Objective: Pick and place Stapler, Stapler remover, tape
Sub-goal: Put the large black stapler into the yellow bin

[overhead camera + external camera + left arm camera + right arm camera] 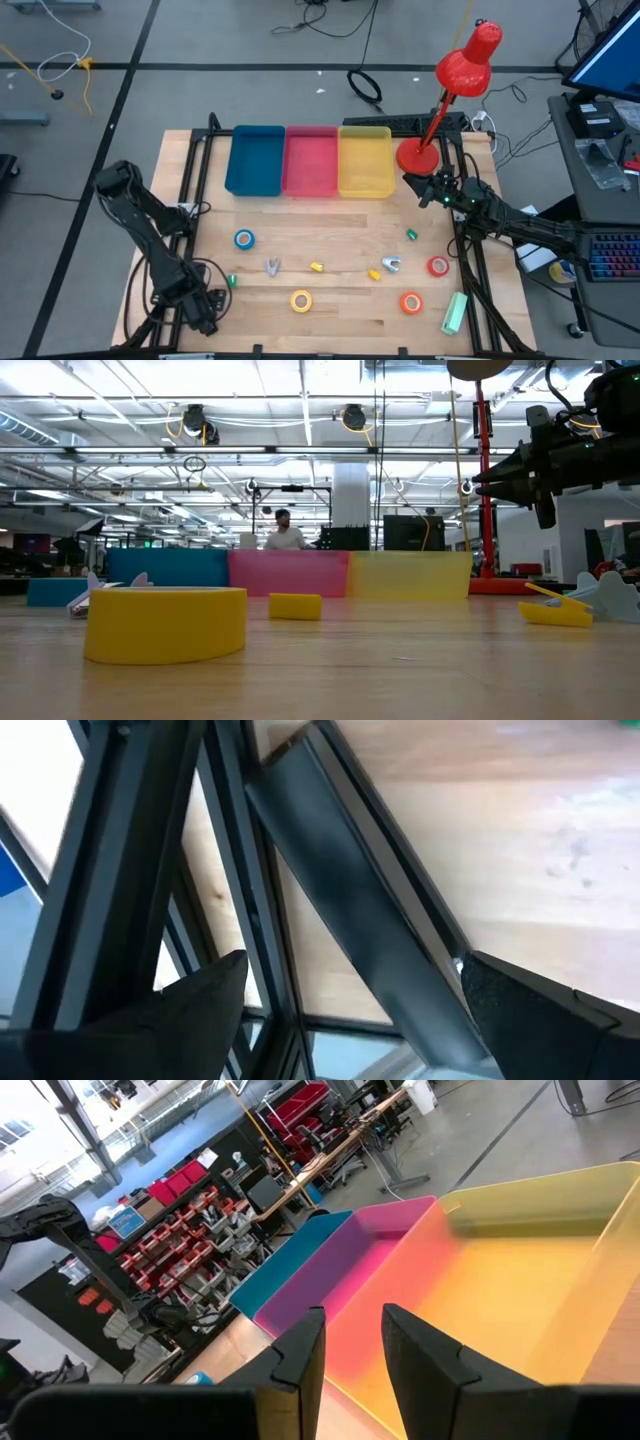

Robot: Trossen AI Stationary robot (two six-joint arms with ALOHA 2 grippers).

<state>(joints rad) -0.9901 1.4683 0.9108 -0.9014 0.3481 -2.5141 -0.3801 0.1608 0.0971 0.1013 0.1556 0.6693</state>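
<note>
Tape rolls lie flat on the wooden table: blue (244, 239), yellow (301, 300) (165, 623), red (438, 266) and orange-red (411, 303). A mint-green stapler (455, 312) lies near the front right. Small yellow staplers (316, 268) (374, 274) and silvery staple removers (272, 266) (391, 264) lie mid-table. My left gripper (205, 318) (345, 1010) points down at the near left corner, open, with a dark stapler below its fingers. My right gripper (412, 185) (352, 1342) hovers level beside the yellow bin, its fingers a narrow gap apart with nothing between them.
Blue (254, 160), pink (311, 160) and yellow (365, 160) bins stand in a row at the far edge. A red desk lamp (440, 110) stands at the back right. Small green pieces (411, 234) (231, 281) lie on the table. Black frame rails (190, 200) border both sides.
</note>
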